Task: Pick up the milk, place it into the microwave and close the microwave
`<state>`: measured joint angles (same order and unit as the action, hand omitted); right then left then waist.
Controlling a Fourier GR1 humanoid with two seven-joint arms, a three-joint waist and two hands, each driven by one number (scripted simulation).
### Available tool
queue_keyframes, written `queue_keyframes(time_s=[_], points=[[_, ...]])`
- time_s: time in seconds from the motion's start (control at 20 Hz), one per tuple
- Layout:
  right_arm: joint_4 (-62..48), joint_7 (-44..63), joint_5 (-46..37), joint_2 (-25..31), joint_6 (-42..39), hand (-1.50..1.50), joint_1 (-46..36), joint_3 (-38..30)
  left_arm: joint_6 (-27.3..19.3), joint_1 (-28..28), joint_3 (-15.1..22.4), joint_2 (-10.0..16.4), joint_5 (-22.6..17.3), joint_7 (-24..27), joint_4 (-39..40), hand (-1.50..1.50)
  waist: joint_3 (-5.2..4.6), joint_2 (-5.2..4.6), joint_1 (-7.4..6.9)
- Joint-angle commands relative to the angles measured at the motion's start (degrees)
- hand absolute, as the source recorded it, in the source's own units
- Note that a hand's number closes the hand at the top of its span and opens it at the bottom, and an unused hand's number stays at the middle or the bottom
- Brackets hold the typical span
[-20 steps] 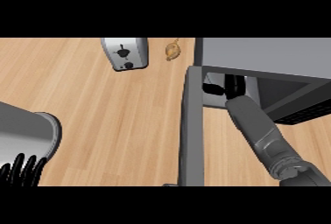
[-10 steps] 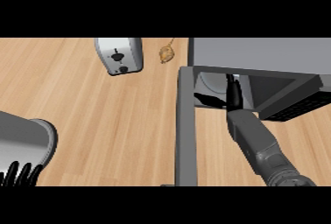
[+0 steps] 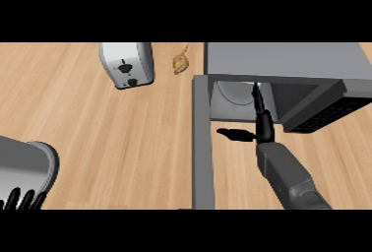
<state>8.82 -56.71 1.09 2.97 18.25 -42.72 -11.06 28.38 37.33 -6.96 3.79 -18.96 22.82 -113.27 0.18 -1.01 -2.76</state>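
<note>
The left hand point(image 3: 22, 199) rests at the lower left edge, fingers up and relaxed; past the open door point(image 3: 202, 147), the pale milk point(image 3: 234, 96) now sits inside the microwave point(image 3: 291, 59), and the right hand point(image 3: 263, 125) has let go, fingers straight, thumb spread, so shutting the door looks next

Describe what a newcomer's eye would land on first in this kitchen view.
The open microwave at upper right stands out, its door swung out toward the viewer and the right robot hand stretched into its opening. Next comes the silver toaster at the top, left of the microwave.
</note>
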Motion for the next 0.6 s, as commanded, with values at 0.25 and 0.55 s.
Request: queue_keyframes(time_s=[0.25,0.55], points=[[3.7,-6.0,-0.2,-0.3,-11.7,-1.50,9.7,1.7,1.2,1.8,1.0,-0.6,3.3,-0.9,-0.6,-1.50,-0.15,1.01,2.37],[12.2,-3.2,-1.1,1.3,-13.3,-1.50,17.4,4.7,2.5,0.7,1.3,0.2,4.8,-2.2,1.0,-1.50,-0.22,1.28,3.05]])
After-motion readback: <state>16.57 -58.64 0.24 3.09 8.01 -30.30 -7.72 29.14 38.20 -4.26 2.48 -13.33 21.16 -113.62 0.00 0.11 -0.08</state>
